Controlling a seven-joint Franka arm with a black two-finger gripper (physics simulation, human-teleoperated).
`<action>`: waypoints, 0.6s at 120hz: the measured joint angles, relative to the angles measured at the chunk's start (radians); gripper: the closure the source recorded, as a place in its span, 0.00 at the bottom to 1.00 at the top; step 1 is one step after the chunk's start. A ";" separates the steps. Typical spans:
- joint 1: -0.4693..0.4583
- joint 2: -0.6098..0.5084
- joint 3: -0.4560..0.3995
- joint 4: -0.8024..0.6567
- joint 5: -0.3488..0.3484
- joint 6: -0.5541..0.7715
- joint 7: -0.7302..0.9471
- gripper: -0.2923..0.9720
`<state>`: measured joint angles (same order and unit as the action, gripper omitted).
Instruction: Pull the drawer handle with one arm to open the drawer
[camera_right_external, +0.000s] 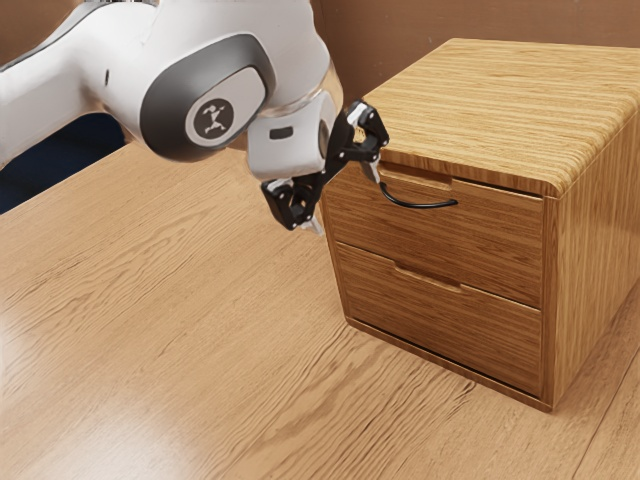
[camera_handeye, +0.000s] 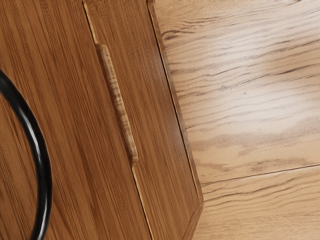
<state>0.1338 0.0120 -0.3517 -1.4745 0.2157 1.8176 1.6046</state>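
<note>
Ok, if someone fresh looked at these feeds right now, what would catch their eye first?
The big white arm coming in from the exterior view's left, its black gripper open at the front corner of the wooden cabinet. Next, the thin black curved handle on the top drawer, just beside the gripper. The lower drawer has a wooden ridge.

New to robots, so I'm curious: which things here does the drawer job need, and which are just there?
In the job: gripper, black handle, top drawer.
Just there: bottom drawer, wooden handle, table.
</note>
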 joint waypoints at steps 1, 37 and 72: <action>-0.002 0.002 0.000 0.000 0.000 0.001 0.000 0.25; -0.077 0.046 -0.003 -0.001 0.001 0.050 -0.003 0.25; -0.041 0.047 0.014 -0.006 0.002 0.058 -0.005 0.25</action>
<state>0.0929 0.0590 -0.3374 -1.4806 0.2179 1.8760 1.5993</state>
